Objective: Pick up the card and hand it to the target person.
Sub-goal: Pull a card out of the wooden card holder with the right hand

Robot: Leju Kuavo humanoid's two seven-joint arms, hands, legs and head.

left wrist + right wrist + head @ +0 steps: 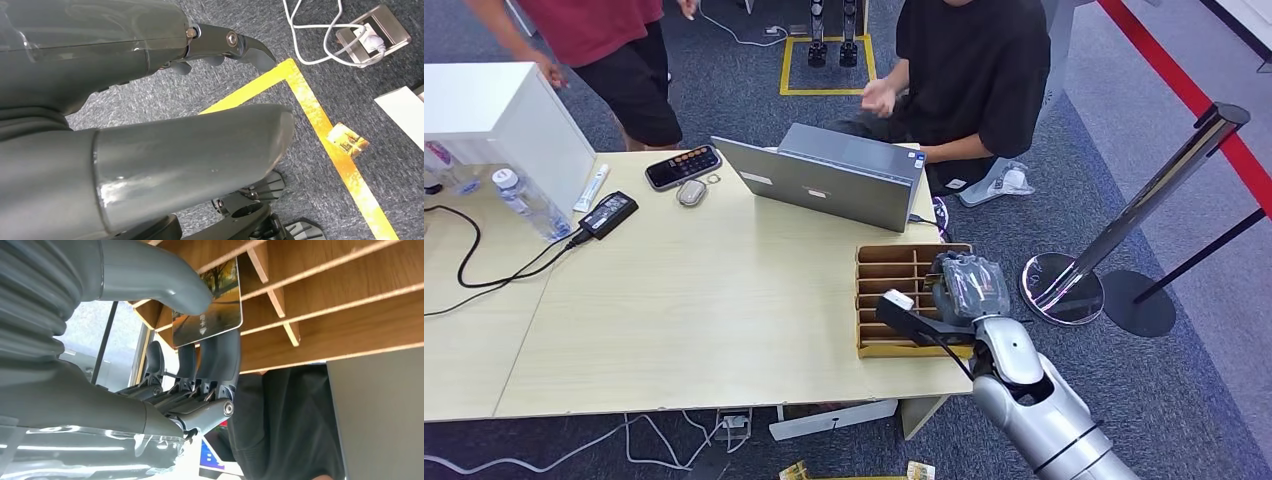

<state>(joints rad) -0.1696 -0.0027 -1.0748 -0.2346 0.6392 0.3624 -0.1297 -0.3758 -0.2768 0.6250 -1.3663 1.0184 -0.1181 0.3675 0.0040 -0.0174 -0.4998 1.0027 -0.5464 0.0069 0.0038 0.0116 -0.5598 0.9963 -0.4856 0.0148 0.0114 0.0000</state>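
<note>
From the head view I see my right hand over the wooden rack at the table's near right corner, its grip hidden — the right wrist view shows the card pinched between thumb and fingers against the rack's dividers. My left hand hangs over the carpet with nothing visible in it — whether it is open or closed, I can't tell.

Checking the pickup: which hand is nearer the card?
Right. The right hand holds the card between thumb and fingers at the wooden rack. The left hand hangs down by the carpet floor, away from the table.
</note>
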